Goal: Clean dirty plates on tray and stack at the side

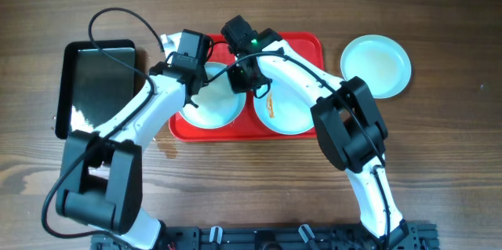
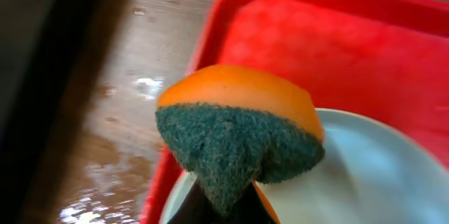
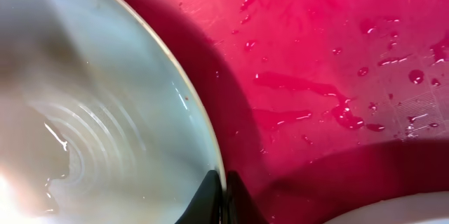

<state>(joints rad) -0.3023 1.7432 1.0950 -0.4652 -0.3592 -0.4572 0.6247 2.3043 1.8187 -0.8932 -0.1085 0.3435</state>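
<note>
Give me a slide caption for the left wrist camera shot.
Left gripper pinching a folded orange-and-green sponge at the edge of a pale plate on the red tray.

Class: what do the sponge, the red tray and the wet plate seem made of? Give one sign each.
Sponge: orange foam backed with coarse green scouring fibre. Tray: likely plastic, textured surface beading water. Plate: glossy, smooth; plastic or glazed ceramic, unclear.
</note>
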